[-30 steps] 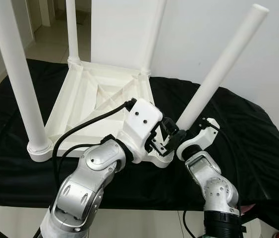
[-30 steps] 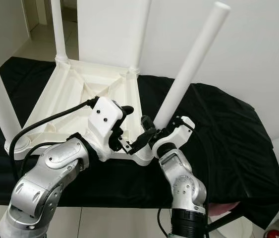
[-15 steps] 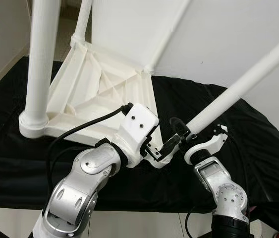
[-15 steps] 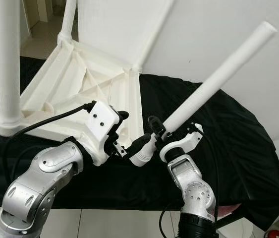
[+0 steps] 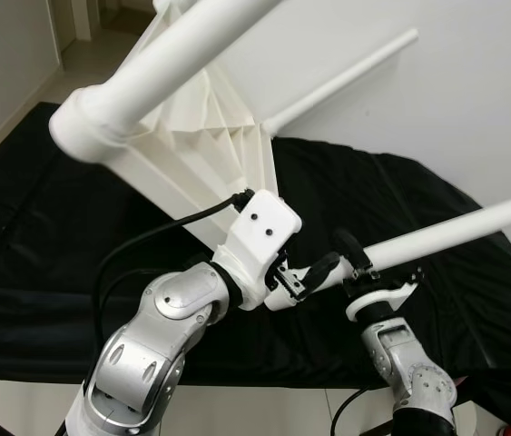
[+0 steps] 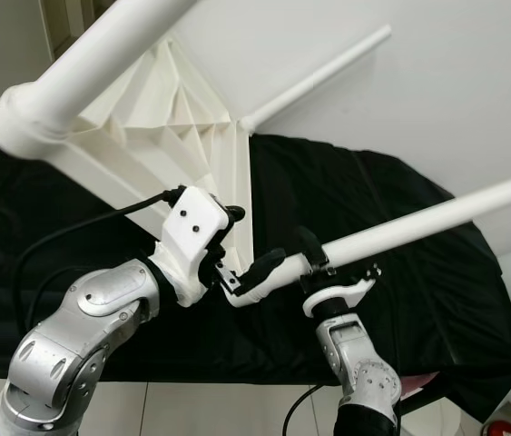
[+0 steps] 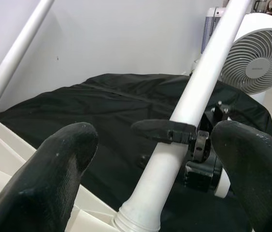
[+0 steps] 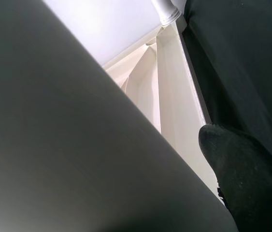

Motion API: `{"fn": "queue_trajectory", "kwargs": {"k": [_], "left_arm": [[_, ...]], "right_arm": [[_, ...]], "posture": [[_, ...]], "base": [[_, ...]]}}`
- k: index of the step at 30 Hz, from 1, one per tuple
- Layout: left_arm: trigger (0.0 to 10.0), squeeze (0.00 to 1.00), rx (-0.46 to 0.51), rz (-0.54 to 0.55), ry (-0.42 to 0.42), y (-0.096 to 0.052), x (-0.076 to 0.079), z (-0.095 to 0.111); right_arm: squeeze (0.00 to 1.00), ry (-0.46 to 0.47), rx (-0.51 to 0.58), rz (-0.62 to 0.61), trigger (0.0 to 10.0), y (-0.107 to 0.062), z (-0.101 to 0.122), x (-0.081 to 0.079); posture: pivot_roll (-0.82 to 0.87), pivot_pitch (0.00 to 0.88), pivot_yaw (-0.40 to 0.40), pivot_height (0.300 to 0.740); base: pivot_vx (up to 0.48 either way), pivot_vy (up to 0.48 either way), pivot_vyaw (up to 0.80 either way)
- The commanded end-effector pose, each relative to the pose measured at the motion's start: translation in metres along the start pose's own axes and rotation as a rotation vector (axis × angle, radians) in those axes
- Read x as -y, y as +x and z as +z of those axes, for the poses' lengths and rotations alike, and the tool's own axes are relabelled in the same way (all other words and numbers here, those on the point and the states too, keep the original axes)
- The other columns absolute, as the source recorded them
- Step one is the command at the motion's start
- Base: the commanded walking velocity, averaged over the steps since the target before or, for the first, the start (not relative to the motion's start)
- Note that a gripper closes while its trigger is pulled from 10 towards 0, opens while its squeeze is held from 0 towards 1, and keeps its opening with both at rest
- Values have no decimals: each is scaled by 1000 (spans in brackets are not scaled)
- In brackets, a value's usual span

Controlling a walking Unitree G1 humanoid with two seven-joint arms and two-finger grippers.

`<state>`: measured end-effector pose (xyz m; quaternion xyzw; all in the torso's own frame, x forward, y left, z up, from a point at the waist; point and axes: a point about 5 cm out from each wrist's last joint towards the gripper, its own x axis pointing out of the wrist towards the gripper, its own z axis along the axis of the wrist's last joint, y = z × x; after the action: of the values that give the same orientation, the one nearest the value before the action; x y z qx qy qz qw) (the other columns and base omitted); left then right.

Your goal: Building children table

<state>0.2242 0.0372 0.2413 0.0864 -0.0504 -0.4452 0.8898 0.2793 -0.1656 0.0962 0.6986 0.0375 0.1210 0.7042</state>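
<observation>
The white ribbed plastic tabletop (image 5: 191, 127) is tipped on edge above the black cloth (image 5: 46, 236), with legs fitted; turning upright remains. Below it, the right gripper (image 5: 350, 263) clenches one white tubular leg (image 5: 455, 232). The left gripper (image 7: 150, 169) is spread beside that leg's socket.

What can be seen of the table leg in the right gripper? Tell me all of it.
The table leg is a smooth white round tube, plastic by the look, lying nearly level and rising slightly toward the robot's right. Its near end sits in a corner socket of the tipped-up tabletop. The right gripper is shut on it near that end; the left gripper is open beside the socket.
</observation>
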Motion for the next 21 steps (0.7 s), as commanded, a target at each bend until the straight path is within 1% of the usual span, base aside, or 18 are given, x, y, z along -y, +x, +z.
{"fn": "queue_trajectory", "kwargs": {"k": [1, 2, 5, 6, 8, 11, 12, 13, 14, 15, 17, 19, 21], "left_arm": [[10000, 0, 12, 34, 5, 1, 2, 4], [10000, 0, 14, 33, 5, 1, 2, 5], [10000, 0, 14, 33, 5, 1, 2, 5], [10000, 0, 13, 26, 6, 1, 3, 5], [10000, 0, -74, -29, -2, -2, 8, -13], [10000, 0, -74, -29, -2, -2, 8, -13], [10000, 0, -127, -42, -1, -5, 9, -23], [10000, 0, -179, -56, -10, -8, 10, -33], [10000, 0, -206, -62, -15, -9, 10, -38], [10000, 0, -206, -62, -15, -9, 10, -38], [10000, 0, -242, -72, -13, -13, 11, -45], [10000, 0, -242, -72, -13, -13, 11, -45], [10000, 0, -320, -79, 33, -23, 5, -59]], "right_arm": [[0, 136, -17, -81, 10000, -3, -14, 25], [0, 179, -6, -68, 10000, -2, -13, 26], [0, 179, -6, -68, 10000, -2, -13, 26], [0, 186, -21, -70, 10000, -1, -14, 29], [0, 202, -30, -87, 10000, 2, -16, 37], [0, 202, -30, -87, 10000, 2, -16, 37], [0, 209, -36, -89, 10000, 4, -17, 40], [0, 235, -38, -74, 10000, 5, -18, 40], [0, 253, -40, -61, 10000, 6, -19, 39], [0, 253, -40, -61, 10000, 6, -19, 39], [0, 274, -57, -45, 10000, 8, -21, 40], [0, 274, -57, -45, 10000, 8, -21, 40], [0, 305, -58, -19, 10000, 11, -22, 42]], "posture": [[39, 0, -135, 740], [42, 0, -135, 740], [42, 0, -135, 740], [49, 0, -137, 740], [56, 0, -135, 740], [56, 0, -135, 740], [59, 0, -135, 740], [58, 0, -135, 740], [58, 0, -135, 740], [58, 0, -135, 740], [58, 0, -131, 740], [58, 0, -131, 740], [68, 0, -122, 740]], "base": [[0, 0, 0], [0, 0, 0], [0, 0, 0], [0, 0, 0], [0, 0, 0], [0, 0, 0], [0, 0, 0], [0, 0, 0], [0, 0, 0], [0, 0, 0], [0, 0, 0], [0, 0, 0], [0, 0, 0]]}}
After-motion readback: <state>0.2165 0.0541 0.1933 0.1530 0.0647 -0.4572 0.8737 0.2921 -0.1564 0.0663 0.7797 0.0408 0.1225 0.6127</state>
